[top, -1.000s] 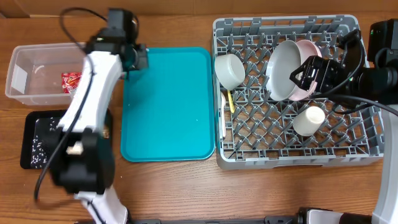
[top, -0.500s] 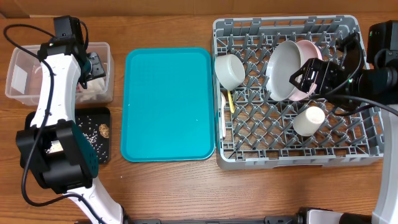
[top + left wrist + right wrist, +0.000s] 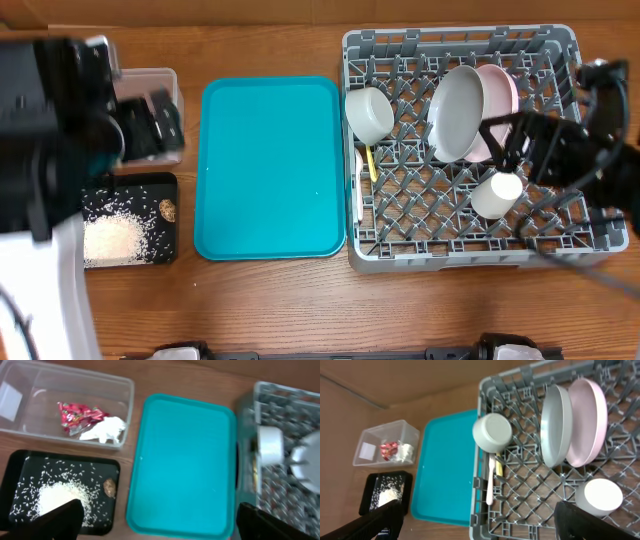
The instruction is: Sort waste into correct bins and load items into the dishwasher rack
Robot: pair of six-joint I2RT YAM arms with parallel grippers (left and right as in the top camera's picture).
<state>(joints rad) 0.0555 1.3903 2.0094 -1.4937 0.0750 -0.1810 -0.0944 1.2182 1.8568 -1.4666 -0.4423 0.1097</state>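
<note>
My left gripper (image 3: 160,522) is open and empty, high above the table's left side, its fingers (image 3: 60,520) at the frame's lower corners. Below it the clear tub (image 3: 65,405) holds the red-and-silver foil wrapper (image 3: 77,414) and the white napkin (image 3: 106,430). The black tray (image 3: 20,467) holds the rice (image 3: 55,497) and the brown morsel (image 3: 109,487). In the dishwasher rack (image 3: 460,262) stand the grey plate (image 3: 457,112) and the pink plate (image 3: 500,95), with the bowl (image 3: 369,113), the cup (image 3: 497,193) and the utensils (image 3: 360,185). My right gripper (image 3: 480,520) hangs open and empty above the rack.
A teal tray (image 3: 270,165) with nothing on it lies between the bins and the rack. My left arm is blurred, close to the overhead camera, and hides most of the clear tub there. Bare wooden table runs along the front edge.
The left gripper carried the napkin from the teal tray's corner to the clear tub, opened and let it drop, then rose. The right arm lifted slightly over the rack.
</note>
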